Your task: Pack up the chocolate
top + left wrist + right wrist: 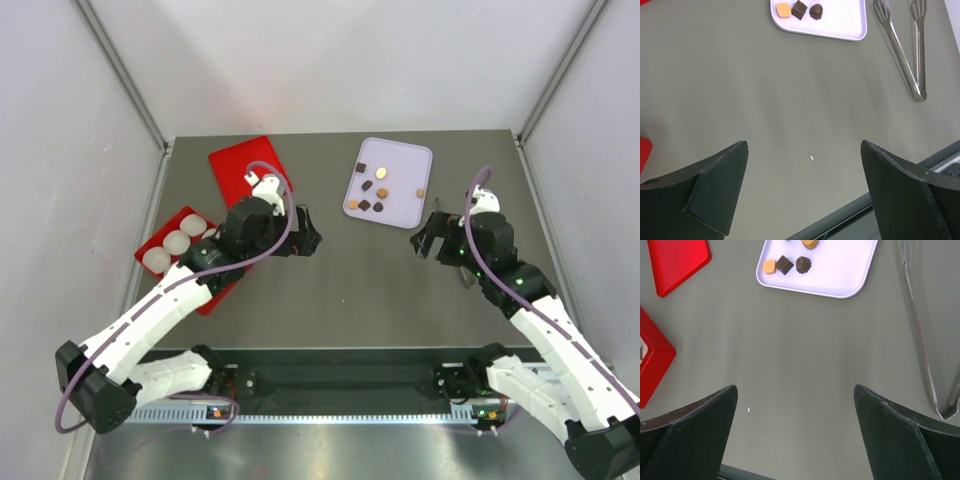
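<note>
Several small pieces of chocolate (375,190), dark brown and tan, lie on a lavender tray (400,160) at the back of the table. The left wrist view shows an orange piece (783,9) and two dark ones (799,9) on the tray's (840,20) near corner. In the right wrist view the same pieces (784,264) lie on the tray (840,265). My left gripper (305,240) (804,150) hovers open over bare table, left and short of the tray. My right gripper (428,240) (795,395) is open too, right and short of it. Neither holds anything.
A flat red lid (250,165) (677,262) lies at the back left. A red box (655,360) with white paper cups (176,241) sits at the left, partly under my left arm. Metal tongs (900,50) (925,350) lie on the table by my right arm.
</note>
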Available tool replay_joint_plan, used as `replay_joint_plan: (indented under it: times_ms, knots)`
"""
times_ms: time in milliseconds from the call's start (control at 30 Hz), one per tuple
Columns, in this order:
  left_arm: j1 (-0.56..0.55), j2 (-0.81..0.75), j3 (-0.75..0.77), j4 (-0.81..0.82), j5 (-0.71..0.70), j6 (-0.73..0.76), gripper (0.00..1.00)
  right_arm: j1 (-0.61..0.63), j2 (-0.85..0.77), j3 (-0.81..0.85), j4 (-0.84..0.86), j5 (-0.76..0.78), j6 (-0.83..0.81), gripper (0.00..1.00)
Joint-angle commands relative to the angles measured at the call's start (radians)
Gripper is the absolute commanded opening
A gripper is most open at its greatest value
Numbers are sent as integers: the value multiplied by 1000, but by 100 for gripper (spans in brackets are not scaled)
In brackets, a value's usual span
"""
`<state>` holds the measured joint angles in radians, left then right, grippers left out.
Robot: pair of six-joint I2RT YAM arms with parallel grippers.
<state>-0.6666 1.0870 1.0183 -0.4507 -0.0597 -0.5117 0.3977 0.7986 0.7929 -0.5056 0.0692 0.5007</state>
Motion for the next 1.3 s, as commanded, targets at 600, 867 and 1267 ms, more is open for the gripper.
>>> replay_joint_plan:
  times_ms: [600,867,1267]
  knots:
    - [2,-162,-81,-57,-166,62,99,-164,367,264,-156,127,-151,100]
    - [1,-177,-115,-92,-103,26,99,-375,528,226,-93,104,-189,100]
    - [2,-297,-178,-66,-8,94,99,-464,675,143,79,17,-254,100]
